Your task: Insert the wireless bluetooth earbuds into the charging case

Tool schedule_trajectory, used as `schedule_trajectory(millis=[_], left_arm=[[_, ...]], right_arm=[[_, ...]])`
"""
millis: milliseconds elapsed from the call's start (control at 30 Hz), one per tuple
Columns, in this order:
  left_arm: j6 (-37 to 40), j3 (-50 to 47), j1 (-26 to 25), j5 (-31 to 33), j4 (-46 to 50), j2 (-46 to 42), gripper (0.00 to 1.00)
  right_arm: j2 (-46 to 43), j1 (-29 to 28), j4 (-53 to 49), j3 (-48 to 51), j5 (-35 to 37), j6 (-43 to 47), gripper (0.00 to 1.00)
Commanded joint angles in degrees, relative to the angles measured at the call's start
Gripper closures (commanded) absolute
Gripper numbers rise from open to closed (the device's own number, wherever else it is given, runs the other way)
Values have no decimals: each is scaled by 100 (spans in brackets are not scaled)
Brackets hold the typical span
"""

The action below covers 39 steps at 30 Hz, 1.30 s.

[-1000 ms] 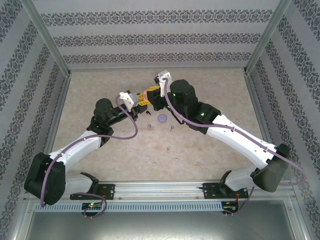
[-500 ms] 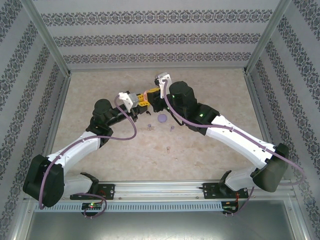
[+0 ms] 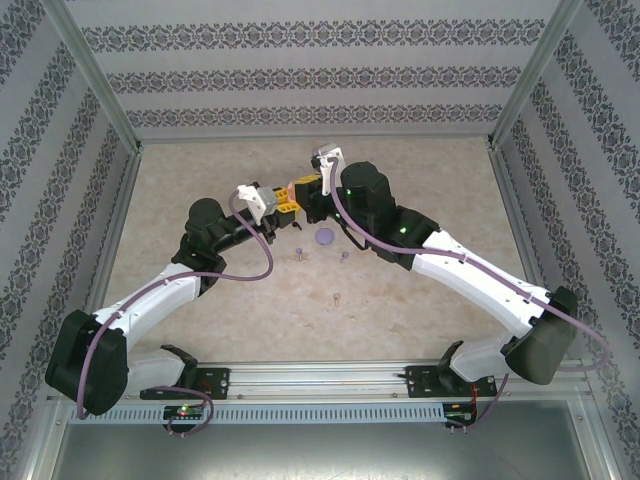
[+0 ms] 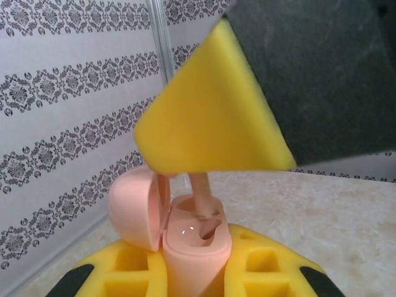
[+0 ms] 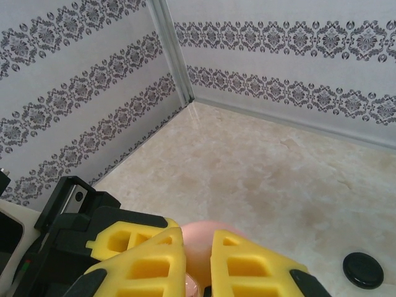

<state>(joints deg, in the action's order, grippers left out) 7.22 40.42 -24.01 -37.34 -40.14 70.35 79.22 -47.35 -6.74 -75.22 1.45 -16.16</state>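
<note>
My left gripper (image 4: 195,272) is shut on a pink charging case (image 4: 197,241), held upright with its lid (image 4: 137,207) swung open to the left. My right gripper (image 5: 198,266) comes down from above, one yellow finger (image 4: 210,117) over the case. It is shut on a pinkish earbud (image 4: 201,189), whose stem reaches into a slot of the case. In the top view the two grippers meet at mid-table, left (image 3: 281,203) and right (image 3: 304,192). Three small pale purple earbuds lie on the table (image 3: 299,253), (image 3: 343,256), (image 3: 337,297).
A round purple disc (image 3: 324,238) lies just in front of the grippers. A black disc (image 5: 363,269) sits on the table at the right of the right wrist view. Patterned walls close in the beige table (image 3: 430,180) at the back and sides.
The right wrist has sunk slightly toward the case. The left arm holds still.
</note>
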Motion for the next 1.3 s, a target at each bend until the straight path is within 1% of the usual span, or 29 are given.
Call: schedule_trajectory(millis=[0,400,700,967,1100,1133,1167,1267], left_arm=[[-55,230,-95,-149,-328,-156,100],[-90,275,-98,-138,-374,-172,100],[-146,336,-95,-133,-409,-165,100],[-191,351,-99,-122,-450,-212,100],[-235,345,-98,-120,-451,-200,100],[-239,343,-103,-107,-447,-204,100],[-239,341,-103,-98,-442,-201,100],[-231,315,-100,-81,-408,-200,100]], right_arm=[[-57,60,-13,171,-137,-54,88],[0,130,-80,315,-189,53,89],[32,55,-218,367,-613,645,90],[31,24,-161,561,-776,969,90],[142,33,-220,479,-1071,1051,90],[163,31,-237,452,-1079,1037,89],[186,33,-275,418,-1077,991,85],[133,83,-301,317,-932,703,60]])
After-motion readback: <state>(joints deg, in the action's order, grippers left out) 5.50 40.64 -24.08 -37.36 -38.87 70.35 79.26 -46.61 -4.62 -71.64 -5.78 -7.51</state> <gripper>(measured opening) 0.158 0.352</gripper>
